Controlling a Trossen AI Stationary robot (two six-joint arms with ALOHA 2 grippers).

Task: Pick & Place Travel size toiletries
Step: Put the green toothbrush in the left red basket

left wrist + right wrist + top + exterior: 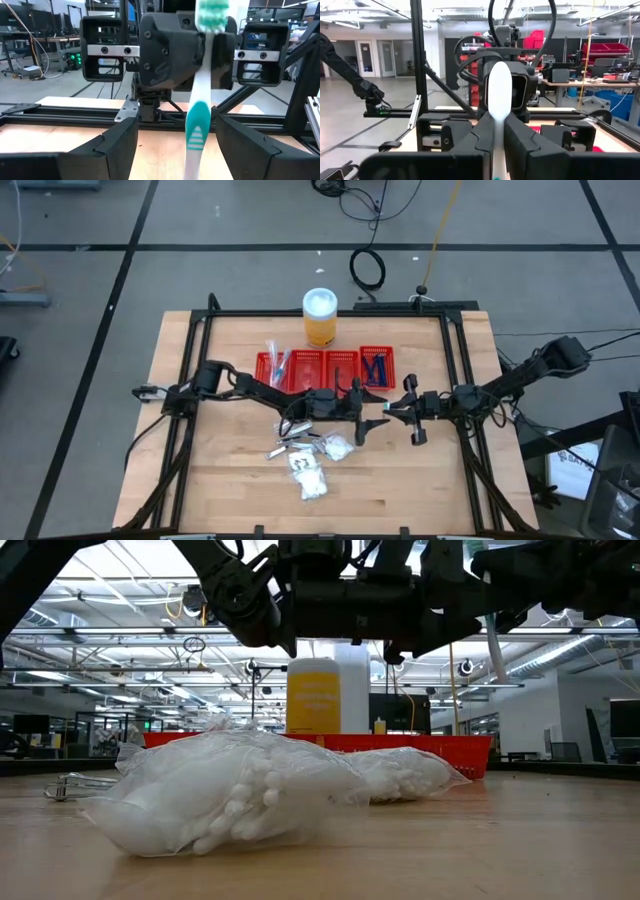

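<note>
High view has both arms meeting mid-table, just in front of the red tray [300, 356] and the orange jar [320, 318]. The right gripper [392, 409] is pinched tight on a white and teal toothbrush [378, 409] that sticks out toward the other arm. In the left wrist view that toothbrush [200, 100] stands between the left arm's fingers [115, 145], which are spread wide and don't seem to touch it. The left gripper [362, 402] faces the right one, nearly nose to nose. White crinkly packets [315, 480] and silvery tubes [292, 442] lie on the wood below the arms, near the front edge.
</note>
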